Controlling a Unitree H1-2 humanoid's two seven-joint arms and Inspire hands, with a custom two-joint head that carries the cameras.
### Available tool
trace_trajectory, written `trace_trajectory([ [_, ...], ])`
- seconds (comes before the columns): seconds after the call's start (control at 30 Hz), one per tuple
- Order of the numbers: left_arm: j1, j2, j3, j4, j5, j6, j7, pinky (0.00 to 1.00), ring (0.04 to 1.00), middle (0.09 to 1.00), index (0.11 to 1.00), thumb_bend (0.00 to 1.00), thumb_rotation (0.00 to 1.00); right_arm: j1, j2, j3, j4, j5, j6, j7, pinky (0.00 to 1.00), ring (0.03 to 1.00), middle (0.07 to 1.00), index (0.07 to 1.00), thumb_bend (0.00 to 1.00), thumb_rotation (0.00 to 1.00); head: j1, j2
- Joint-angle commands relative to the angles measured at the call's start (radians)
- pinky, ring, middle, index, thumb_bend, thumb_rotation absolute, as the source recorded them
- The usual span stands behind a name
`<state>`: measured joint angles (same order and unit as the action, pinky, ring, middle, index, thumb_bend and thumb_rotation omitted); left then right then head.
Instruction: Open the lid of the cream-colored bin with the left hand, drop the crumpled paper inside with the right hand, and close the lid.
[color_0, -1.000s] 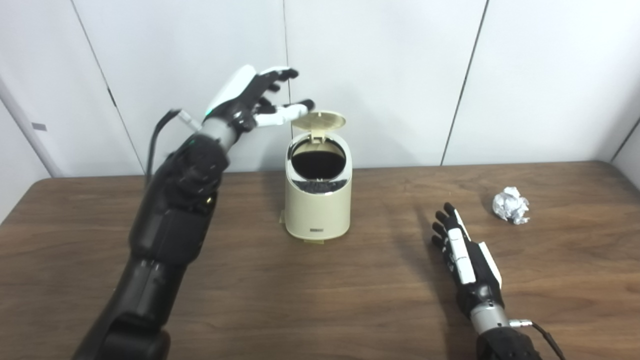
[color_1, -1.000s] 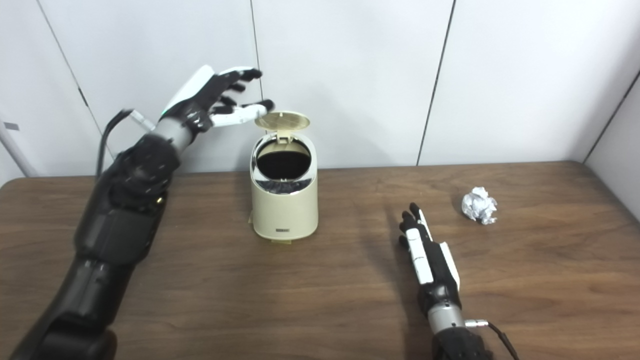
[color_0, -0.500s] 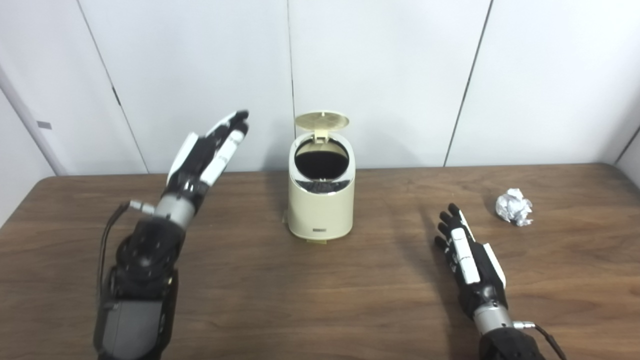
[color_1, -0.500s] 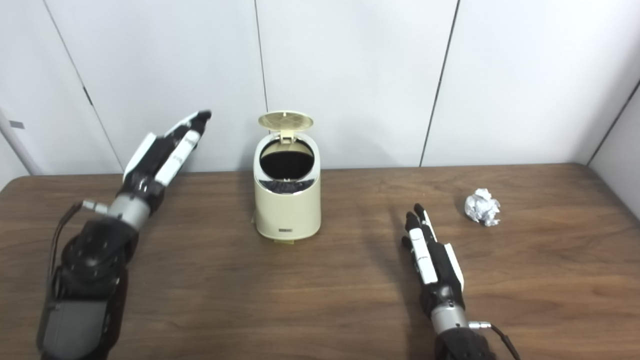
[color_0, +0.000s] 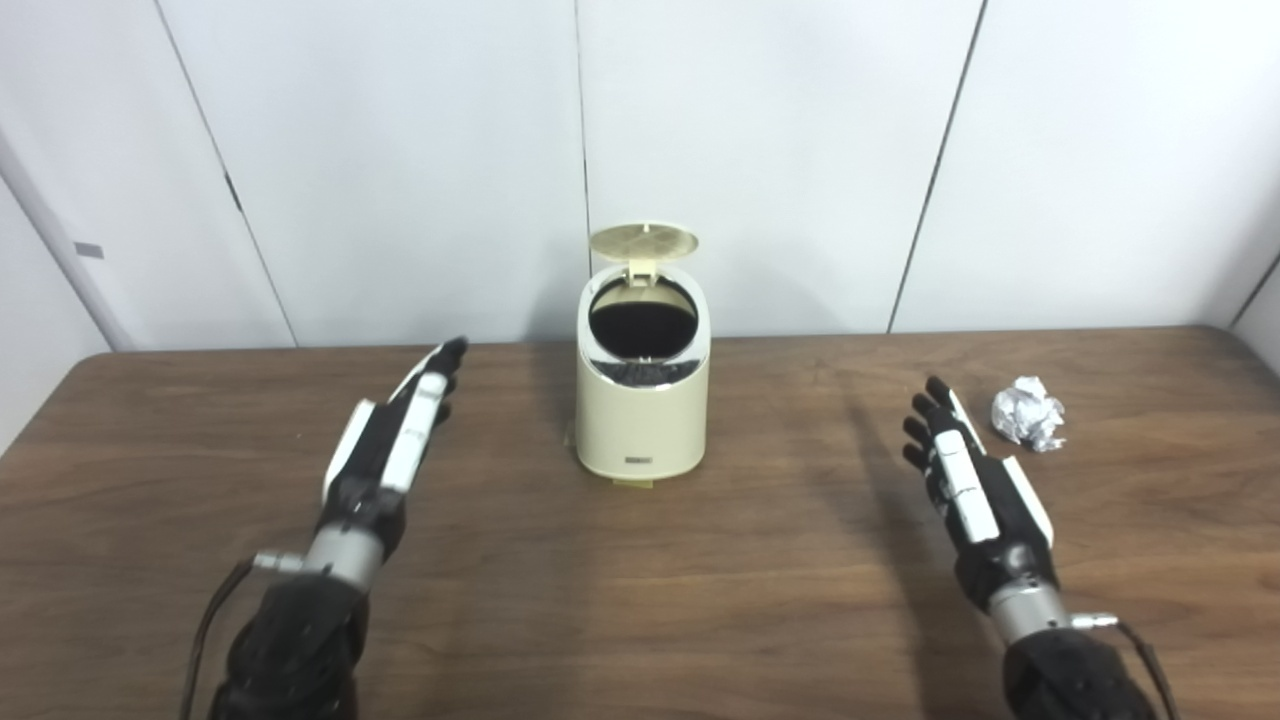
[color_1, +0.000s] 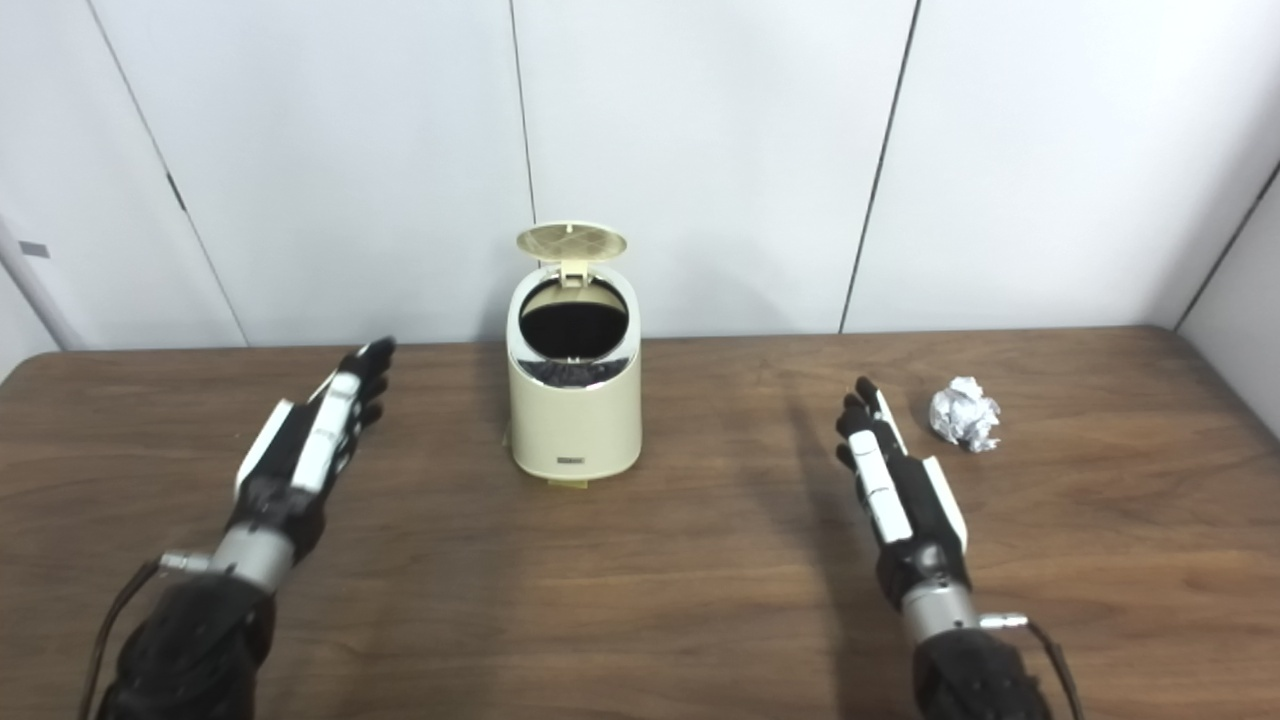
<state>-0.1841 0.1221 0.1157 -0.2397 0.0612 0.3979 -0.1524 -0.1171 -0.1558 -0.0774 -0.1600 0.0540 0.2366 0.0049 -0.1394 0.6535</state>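
The crumpled silvery-white paper ball (color_0: 1025, 412) lies on the brown wooden table (color_0: 760, 600), right of the cream-colored round bin (color_0: 641, 400), whose lid (color_0: 643, 240) is up. It looks light and squashy, best pinched gently around its sides. The left hand (color_0: 385, 455) and right hand (color_0: 975, 490) are flat, spread and hold nothing.

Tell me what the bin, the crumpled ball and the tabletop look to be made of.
Bin: likely cream plastic, smooth and matte, with a shiny chrome-like ring around its opening. Crumpled ball: called paper, but its silvery facets glint, so it could be foil. Table: dark wood-grain surface, faintly glossy; real wood or laminate cannot be told.
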Motion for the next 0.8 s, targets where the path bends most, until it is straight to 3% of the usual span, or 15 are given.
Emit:
trace_trajectory([
  [0.0,-0.002,0.007,0.012,-0.031,-0.042,-0.047,0.006,1.00,0.995,0.984,0.990,0.51,1.00,-0.058,-0.038,-0.006,-0.037,-0.041,-0.024,-0.001,0.89,0.942,0.966,0.965,0.62,0.66,0.000,0.001],
  [0.17,0.043,0.011,-0.003,-0.015,-0.034,-0.111,0.019,1.00,0.985,0.973,0.994,0.48,0.96,-0.104,-0.102,-0.004,-0.074,-0.164,0.036,-0.030,0.89,0.932,0.943,0.942,0.68,0.42,-0.026,0.005],
  [0.3,0.054,0.021,-0.015,0.007,-0.020,-0.148,0.027,1.00,0.985,0.972,0.996,0.49,0.91,-0.154,-0.170,-0.007,-0.128,-0.238,0.099,-0.007,0.86,0.935,0.941,0.938,0.73,0.30,-0.048,0.008],
  [0.43,0.061,0.026,-0.016,0.014,-0.029,-0.147,0.031,1.00,0.992,0.977,0.996,0.53,0.87,-0.203,-0.260,0.017,-0.179,-0.333,0.180,0.037,0.83,0.922,0.934,0.932,0.75,0.24,-0.080,0.007],
  [0.53,0.066,0.031,-0.015,0.016,-0.039,-0.141,0.027,1.00,0.993,0.978,0.995,0.53,0.86,-0.235,-0.348,0.058,-0.193,-0.425,0.219,0.094,0.80,0.897,0.930,0.938,0.78,0.25,-0.104,0.009],
  [0.77,0.071,0.044,-0.011,0.015,-0.066,-0.120,0.017,1.00,1.000,0.990,1.000,0.52,0.84,-0.313,-0.510,0.127,-0.148,-0.623,0.231,0.261,0.73,0.846,0.877,0.862,0.90,0.14,-0.135,0.012],
])
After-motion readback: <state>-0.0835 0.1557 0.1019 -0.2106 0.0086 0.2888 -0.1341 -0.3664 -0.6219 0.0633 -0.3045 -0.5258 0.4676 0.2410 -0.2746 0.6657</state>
